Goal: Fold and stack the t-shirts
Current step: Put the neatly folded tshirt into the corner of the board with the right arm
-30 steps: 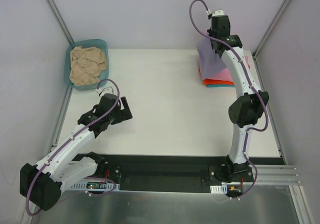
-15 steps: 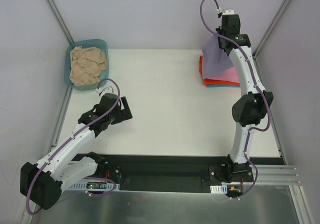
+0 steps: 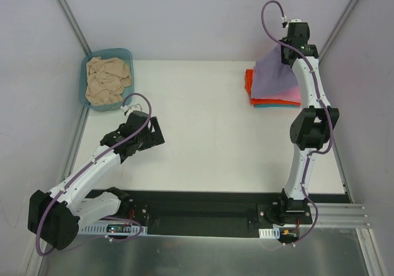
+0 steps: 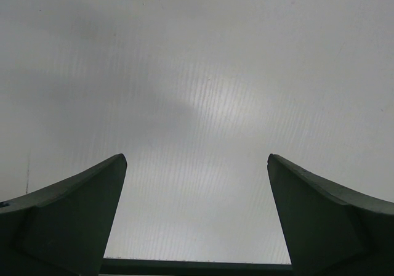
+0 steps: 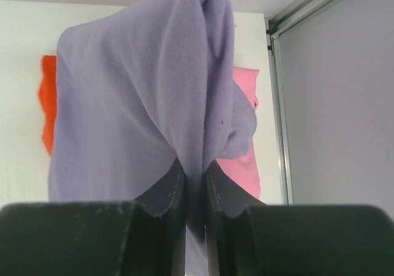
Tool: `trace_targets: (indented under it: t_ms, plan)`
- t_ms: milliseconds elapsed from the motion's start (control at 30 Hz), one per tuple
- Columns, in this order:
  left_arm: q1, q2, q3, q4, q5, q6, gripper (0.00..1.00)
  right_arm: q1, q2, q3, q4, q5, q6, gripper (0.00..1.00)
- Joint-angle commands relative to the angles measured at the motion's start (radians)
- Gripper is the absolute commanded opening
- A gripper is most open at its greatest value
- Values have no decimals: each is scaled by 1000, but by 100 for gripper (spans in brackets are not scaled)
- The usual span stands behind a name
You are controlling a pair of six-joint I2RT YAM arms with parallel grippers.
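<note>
Held by just one pinch in the tightly closed right jaws, above the folded pile (image 3: 271,101) at the table's (image 3: 203,122) far right, the purple t-shirt (image 3: 275,74) may land bunched up; left jaws gape wide, empty.

The top camera overlooks the whole table (image 3: 203,134) from above; both wrist cameras view close-up, the right sharing the lavender t-shirt (image 5: 141,103).
</note>
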State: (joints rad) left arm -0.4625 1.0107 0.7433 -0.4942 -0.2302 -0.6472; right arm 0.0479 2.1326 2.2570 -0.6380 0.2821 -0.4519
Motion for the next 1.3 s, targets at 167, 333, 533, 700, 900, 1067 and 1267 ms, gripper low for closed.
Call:
trace_targets:
  t_ms: [167, 333, 533, 700, 900, 1067, 1267]
  plan:
    - [12, 60, 74, -9, -31, -12, 99, -77, 104, 64, 107, -31, -27, 7]
    - [12, 94, 90, -10, -32, -17, 99, -108, 145, 64, 116, -8, -11, 21]
    - [12, 120, 105, -12, -29, -16, 99, -131, 168, 62, 118, 58, 10, 71]
    - [12, 124, 105, -14, -34, -19, 99, -135, 118, -2, 152, 141, 7, 97]
    - [12, 128, 94, -12, -37, -12, 99, -138, 15, -43, 132, 8, 44, 97]
    - [12, 121, 94, -10, -35, -8, 99, -141, -14, -103, 123, -271, 108, 97]
    - [12, 127, 77, -9, -50, -6, 99, -155, 117, 22, 89, -382, 114, 97]
